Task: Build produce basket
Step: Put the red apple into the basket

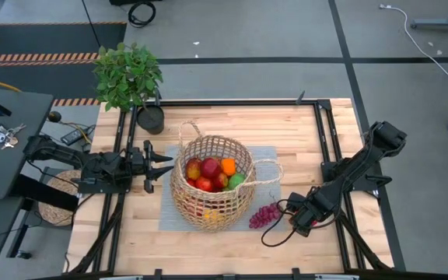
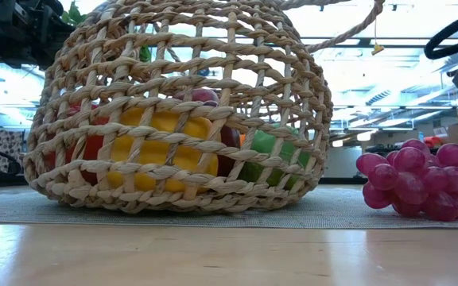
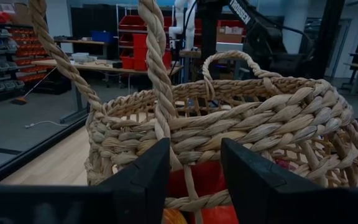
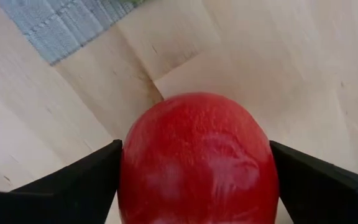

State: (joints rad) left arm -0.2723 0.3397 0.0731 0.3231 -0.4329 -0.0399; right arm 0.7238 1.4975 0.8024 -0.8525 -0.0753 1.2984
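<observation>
The basket (image 1: 211,181) stands on a grey mat (image 1: 267,155) mid-counter, holding fruit. The left pincer (image 1: 152,166) hovers partly open just beside its rim, empty. The right pincer (image 4: 194,165), spread wide, brackets a red apple (image 4: 197,158) over the counter (image 1: 329,245), near the grapes (image 1: 264,215).

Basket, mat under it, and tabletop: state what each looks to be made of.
Basket: woven tan wicker or twisted rope-like fibre, matte, with open gaps between strands. Mat: grey-blue woven cloth, apparently; a ribbed texture shows in the right wrist view. Tabletop: pale wood, smooth, with visible grain and plank seams.
</observation>
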